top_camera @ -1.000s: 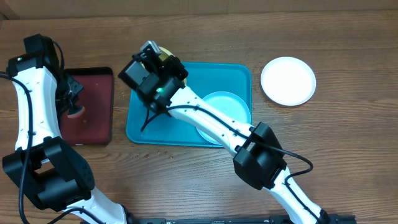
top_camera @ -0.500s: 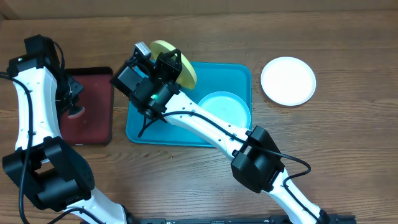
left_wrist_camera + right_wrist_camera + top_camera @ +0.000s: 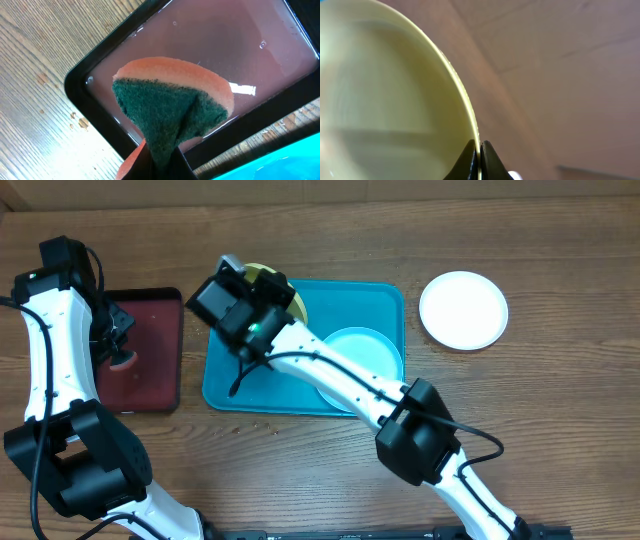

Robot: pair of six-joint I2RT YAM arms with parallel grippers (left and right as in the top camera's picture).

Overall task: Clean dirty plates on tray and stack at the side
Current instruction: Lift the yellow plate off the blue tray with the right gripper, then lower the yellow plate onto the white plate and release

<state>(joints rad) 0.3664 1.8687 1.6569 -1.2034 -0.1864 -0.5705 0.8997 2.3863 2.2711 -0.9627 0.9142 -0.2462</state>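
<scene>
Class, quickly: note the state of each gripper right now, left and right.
Left gripper: closed on the sponge.
Right gripper: closed on the rim of the yellow-green plate.

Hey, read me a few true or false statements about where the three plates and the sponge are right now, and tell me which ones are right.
1. The round white plastic plate lies on the wooden table, outside the large turquoise plastic tray. True.
2. The round pale mint plastic plate lies in the dark red tray. False: it lies in the turquoise tray.
3. The right gripper pinches the rim of the round yellow-green plastic plate. True.
4. The left gripper is empty. False: it holds a green and orange sponge over the dark red tray.
</scene>
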